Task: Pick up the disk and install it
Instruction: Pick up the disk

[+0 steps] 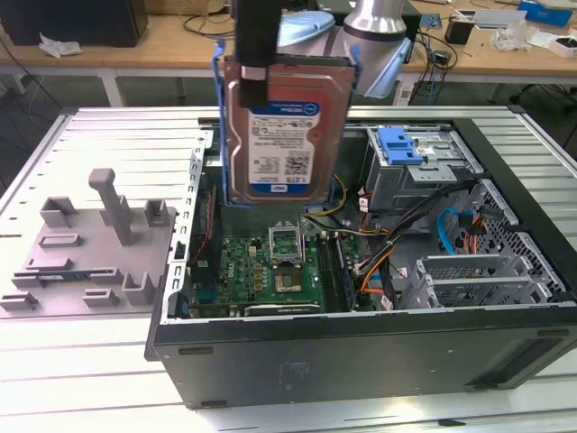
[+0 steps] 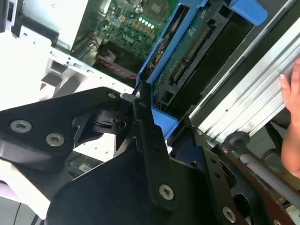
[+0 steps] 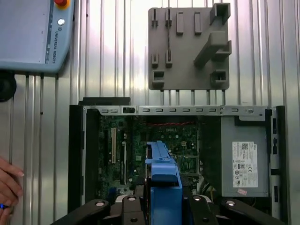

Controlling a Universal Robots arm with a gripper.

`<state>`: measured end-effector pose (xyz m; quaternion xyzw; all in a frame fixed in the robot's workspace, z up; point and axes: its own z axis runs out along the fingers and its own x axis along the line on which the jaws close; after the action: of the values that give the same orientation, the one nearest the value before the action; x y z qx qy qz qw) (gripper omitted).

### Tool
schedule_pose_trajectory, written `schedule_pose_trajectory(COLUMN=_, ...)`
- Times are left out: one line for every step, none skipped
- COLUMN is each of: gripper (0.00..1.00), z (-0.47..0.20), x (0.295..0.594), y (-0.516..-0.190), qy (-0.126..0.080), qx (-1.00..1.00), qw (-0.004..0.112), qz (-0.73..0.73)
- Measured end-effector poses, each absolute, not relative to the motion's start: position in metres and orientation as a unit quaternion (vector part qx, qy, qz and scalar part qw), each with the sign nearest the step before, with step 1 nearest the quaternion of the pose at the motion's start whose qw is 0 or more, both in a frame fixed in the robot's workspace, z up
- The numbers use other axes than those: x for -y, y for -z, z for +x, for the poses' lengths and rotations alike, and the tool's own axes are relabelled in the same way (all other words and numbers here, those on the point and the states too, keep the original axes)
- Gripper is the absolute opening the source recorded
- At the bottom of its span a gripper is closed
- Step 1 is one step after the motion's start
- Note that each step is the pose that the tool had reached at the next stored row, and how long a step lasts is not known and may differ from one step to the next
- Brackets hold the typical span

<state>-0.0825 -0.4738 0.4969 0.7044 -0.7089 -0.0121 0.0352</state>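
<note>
The disk (image 1: 284, 135), a silver-grey drive with a white-and-blue label in a blue bracket, hangs upright above the open computer case (image 1: 361, 338). My gripper (image 1: 261, 77) is shut on its upper part, with one black finger lying across the labelled face. In the second wrist view the black fingers (image 2: 150, 136) clamp the blue bracket, and the disk's green circuit-board side (image 2: 187, 51) shows. The first wrist view looks down past the gripper (image 3: 161, 206) along the blue bracket edge (image 3: 164, 180) onto the motherboard (image 3: 154, 140).
A drive cage with a lighter-blue latch (image 1: 406, 149) sits in the case at the exterior view's right, among cables. A grey power supply (image 3: 243, 159) fills one corner. A grey fixture (image 1: 90, 244) lies beside the case. A person's hand (image 2: 290, 117) rests near the case's edge, close to a teach pendant (image 3: 33, 33).
</note>
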Motion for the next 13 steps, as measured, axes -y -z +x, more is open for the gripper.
schedule_pose_trajectory(gripper=0.36, z=-0.079, x=0.475, y=-0.497, qy=0.012, qx=0.709, qw=0.035, qz=0.704)
schedule_pose_trajectory(gripper=0.36, z=-0.074, x=0.478, y=-0.497, qy=0.012, qx=0.709, qw=0.035, qz=0.704)
schedule_pose_trajectory(gripper=0.36, z=-0.071, x=0.479, y=-0.497, qy=0.012, qx=0.709, qw=0.035, qz=0.704)
schedule_pose_trajectory(gripper=0.36, z=-0.067, x=0.481, y=-0.497, qy=0.012, qx=0.709, qw=0.035, qz=0.704)
schedule_pose_trajectory(gripper=0.36, z=-0.064, x=0.483, y=-0.497, qy=0.012, qx=0.709, qw=0.035, qz=0.704)
schedule_pose_trajectory(gripper=0.36, z=-0.061, x=0.484, y=-0.497, qy=0.012, qx=0.709, qw=0.035, qz=0.704)
schedule_pose_trajectory(gripper=0.36, z=-0.056, x=0.486, y=-0.497, qy=0.012, qx=0.709, qw=0.035, qz=0.704)
schedule_pose_trajectory(gripper=0.36, z=-0.053, x=0.488, y=-0.497, qy=0.012, qx=0.709, qw=0.035, qz=0.704)
schedule_pose_trajectory(gripper=0.36, z=-0.047, x=0.491, y=-0.497, qy=0.012, qx=0.709, qw=0.035, qz=0.704)
schedule_pose_trajectory(gripper=0.36, z=-0.044, x=0.492, y=-0.497, qy=0.012, qx=0.709, qw=0.035, qz=0.704)
schedule_pose_trajectory(gripper=0.36, z=-0.040, x=0.494, y=-0.497, qy=0.012, qx=0.709, qw=0.035, qz=0.704)
schedule_pose_trajectory(gripper=0.36, z=-0.035, x=0.496, y=-0.497, qy=0.012, qx=0.709, qw=0.035, qz=0.704)
schedule_pose_trajectory(gripper=0.36, z=-0.031, x=0.498, y=-0.497, qy=0.012, qx=0.709, qw=0.035, qz=0.704)
